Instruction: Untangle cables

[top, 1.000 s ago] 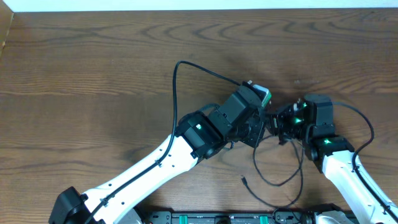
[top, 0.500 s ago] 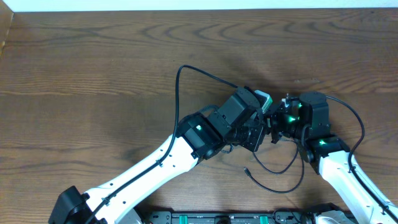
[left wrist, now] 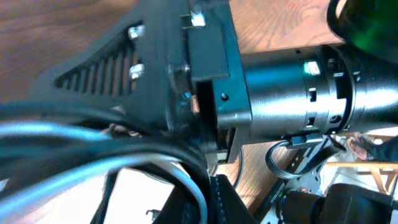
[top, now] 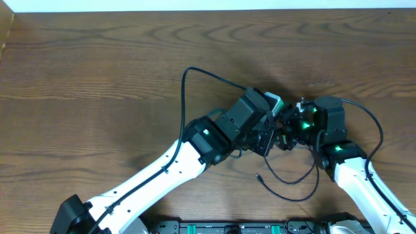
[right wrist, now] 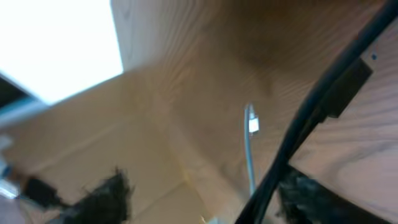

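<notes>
Two robot arms stand nose to nose over a dark wooden tabletop (top: pixel 97 78). The left tool (top: pixel 268 138) and right tool (top: pixel 288 129) sit just beside each other, with the cables bunched where they meet.

The left tool is closed. Its fingertips are hidden from above, so whether it pinches a cord cannot be told. The right tool's jaws cannot be made out in any view, and its wrist camera is blurred.

One black cable (top: pixel 184 91) leaves the far side of the left tool, arcs away to that tool's left and runs down to the left arm (top: pixel 169 162). A second black cable (top: pixel 296 182) lies in a loose loop on the tabletop on the near side of both tools. Its small plug end (top: pixel 259 177) lies free.

The white cable (right wrist: pixel 249 155) shows in the right wrist view as a thin pale line, its plug (right wrist: pixel 252 124) apart from a dark blurred bar (right wrist: pixel 311 112) beside it. Close to the left wrist camera, black and pale cords (left wrist: pixel 93 171) sweep past in a blur.
</notes>
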You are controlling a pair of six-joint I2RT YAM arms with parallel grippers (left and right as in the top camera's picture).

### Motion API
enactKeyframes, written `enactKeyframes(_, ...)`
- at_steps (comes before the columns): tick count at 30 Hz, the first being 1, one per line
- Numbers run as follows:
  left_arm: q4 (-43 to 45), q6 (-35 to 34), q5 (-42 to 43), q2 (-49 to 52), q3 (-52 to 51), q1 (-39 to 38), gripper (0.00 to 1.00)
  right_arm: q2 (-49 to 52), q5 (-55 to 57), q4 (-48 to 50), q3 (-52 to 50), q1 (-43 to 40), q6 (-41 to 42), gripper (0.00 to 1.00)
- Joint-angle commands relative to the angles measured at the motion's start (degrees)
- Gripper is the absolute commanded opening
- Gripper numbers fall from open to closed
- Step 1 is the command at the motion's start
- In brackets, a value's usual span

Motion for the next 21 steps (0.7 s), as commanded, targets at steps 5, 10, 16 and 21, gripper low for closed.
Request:
enactKeyframes(5, 0.33, -9.46, 1.07, -2.54, -0.31, 6.25, 0.07, -0.04, 5.33, -2.08, 0.02, -4.72, -16.52, 0.98)
enactKeyframes(10, 0.28, -24.48, -0.31, -2.51, -0.31, 10.75, 0.07, -1.57, 4.37, -5.09, 0.02, -6.93, -25.0, 0.99)
enactKeyframes(16, -1.4, -48.76, -7.58, -2.51, -0.31, 14.71, 0.08, -6.27, -1.68, -9.33, 0.02, -6.93, -36.87, 0.97)
enactKeyframes(21, -2.8, -69.51, -9.73, -2.51, -0.31, 15.32, 0.08, -12.26, -6.84, -15.96, 0.0, -6.69, -43.41, 0.96)
